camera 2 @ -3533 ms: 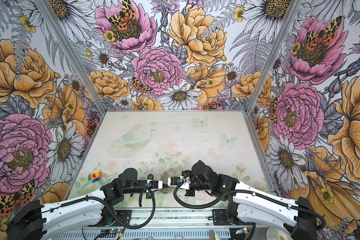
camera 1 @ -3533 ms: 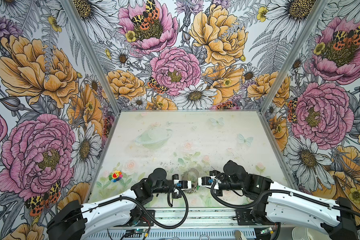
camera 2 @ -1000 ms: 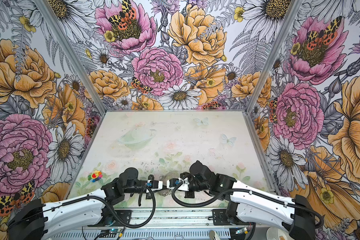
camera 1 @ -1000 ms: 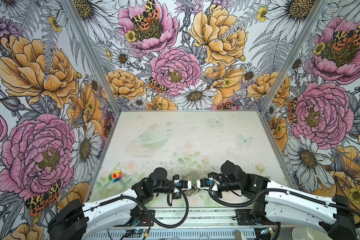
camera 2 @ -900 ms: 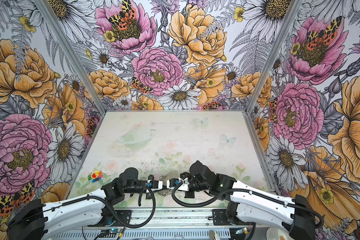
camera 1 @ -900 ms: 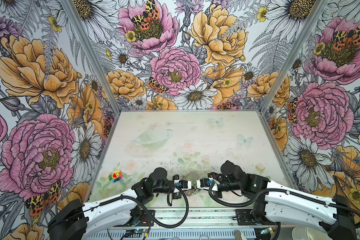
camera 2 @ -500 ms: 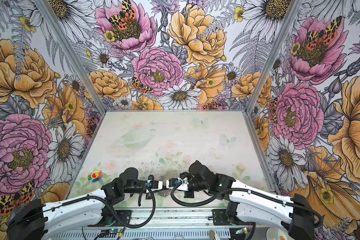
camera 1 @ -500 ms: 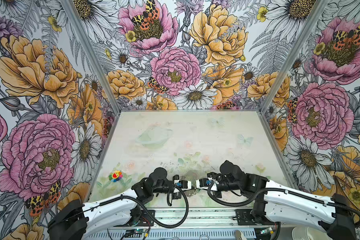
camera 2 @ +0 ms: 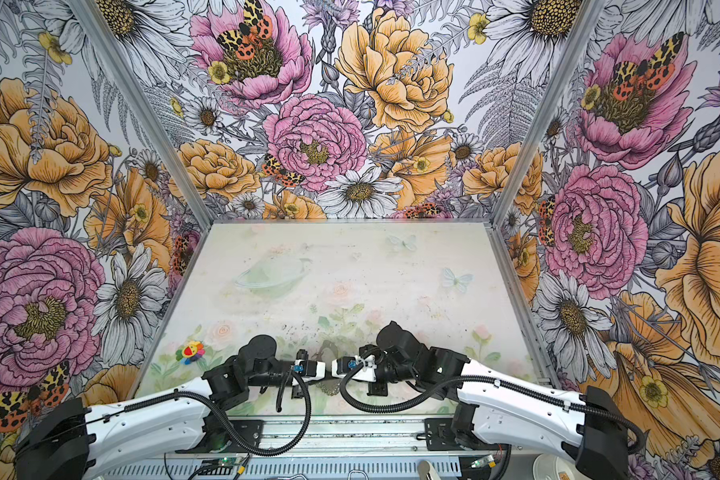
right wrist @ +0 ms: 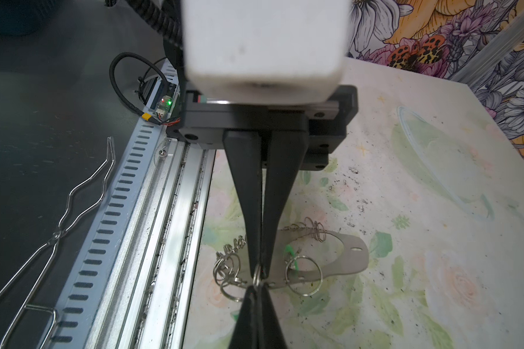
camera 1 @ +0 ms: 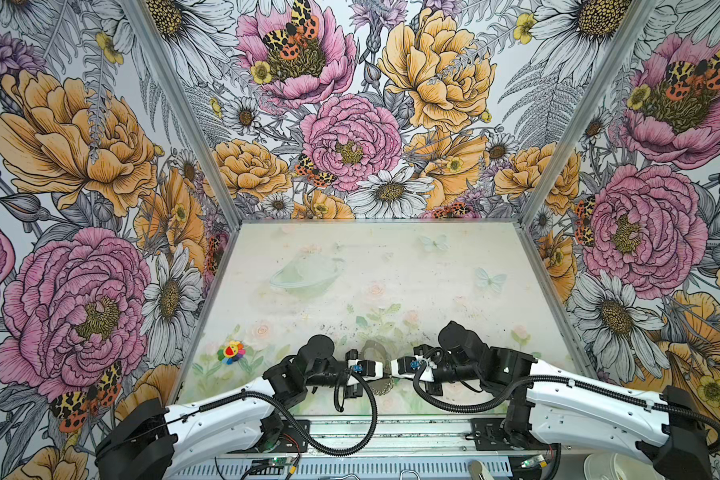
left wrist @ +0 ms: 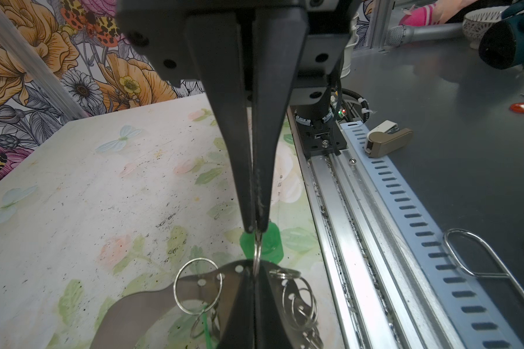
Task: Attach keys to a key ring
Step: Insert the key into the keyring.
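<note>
The table (camera 1: 391,270) is a pale, worn sheet printed with faded flowers and leaves. It is peppered with dark specks that thicken toward 6 o'clock. A ringed planet (camera 1: 306,274) is printed at 10 o'clock, and butterflies (camera 1: 433,243) at 1 and 2 o'clock. A small rainbow flower (camera 1: 231,352) sits at 8 o'clock, well apart from everything else.

Three walls (camera 1: 350,137) shut the table in, papered with big pink and orange blooms, daisies and spotted moths. Bare metal posts (camera 1: 175,112) stand at the far corners. A metal rail (camera 1: 391,432) runs along the near edge. Past it, in the wrist views, a dark grey top (left wrist: 466,121) carries bent wire pieces (right wrist: 58,235) and a beige tool (left wrist: 387,142).

At 6 o'clock the pincers meet tip to tip. The left pincer (left wrist: 256,228) and the right pincer (right wrist: 259,269) are both closed tight, each nipping the same wire ring (left wrist: 257,255) from opposite sides. That ring hangs on the edge of the key ring (right wrist: 342,256), the grey horseshoe plate directly under the tips. More rings (right wrist: 230,266) are bunched along its rim. A green tag (left wrist: 271,243) lies just beside its edge; the tag's metal end cannot be made out.
</note>
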`<state>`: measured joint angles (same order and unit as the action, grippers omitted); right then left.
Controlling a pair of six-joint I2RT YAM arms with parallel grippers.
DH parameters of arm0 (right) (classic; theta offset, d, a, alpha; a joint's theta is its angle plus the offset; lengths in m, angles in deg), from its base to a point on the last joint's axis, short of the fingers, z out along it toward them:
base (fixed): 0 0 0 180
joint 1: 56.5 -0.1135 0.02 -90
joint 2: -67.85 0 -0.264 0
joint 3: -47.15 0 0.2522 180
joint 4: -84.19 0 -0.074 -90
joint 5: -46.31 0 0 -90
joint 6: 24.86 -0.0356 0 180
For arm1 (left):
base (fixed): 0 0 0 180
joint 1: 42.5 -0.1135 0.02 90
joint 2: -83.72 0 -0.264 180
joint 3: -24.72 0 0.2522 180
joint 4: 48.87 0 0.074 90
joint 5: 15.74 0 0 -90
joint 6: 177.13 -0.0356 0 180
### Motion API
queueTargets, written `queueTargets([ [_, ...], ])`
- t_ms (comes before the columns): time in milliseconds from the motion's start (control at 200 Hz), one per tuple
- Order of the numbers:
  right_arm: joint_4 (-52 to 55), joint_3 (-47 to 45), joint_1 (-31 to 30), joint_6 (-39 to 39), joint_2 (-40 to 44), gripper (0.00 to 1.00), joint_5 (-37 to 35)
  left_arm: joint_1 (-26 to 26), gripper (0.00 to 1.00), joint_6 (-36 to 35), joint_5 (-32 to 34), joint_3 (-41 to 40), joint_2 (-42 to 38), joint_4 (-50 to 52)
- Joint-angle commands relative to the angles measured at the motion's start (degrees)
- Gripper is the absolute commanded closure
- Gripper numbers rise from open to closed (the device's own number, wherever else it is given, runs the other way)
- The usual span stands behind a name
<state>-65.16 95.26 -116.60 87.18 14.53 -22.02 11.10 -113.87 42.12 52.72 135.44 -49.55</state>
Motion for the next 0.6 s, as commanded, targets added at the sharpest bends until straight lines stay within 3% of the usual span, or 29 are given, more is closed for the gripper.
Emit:
queueTargets([
  [0,-1.33,1.69,-0.31,-1.04,-0.27,1.0,0.08,0.35,1.0,-0.08,-3.07,1.4,0.95,-2.57],
  [595,-1.08,2.21,1.37,0.17,-2.81,0.99,6.51,2.73,1.0,-1.65,-6.0,1.76,1.27,-1.21],
])
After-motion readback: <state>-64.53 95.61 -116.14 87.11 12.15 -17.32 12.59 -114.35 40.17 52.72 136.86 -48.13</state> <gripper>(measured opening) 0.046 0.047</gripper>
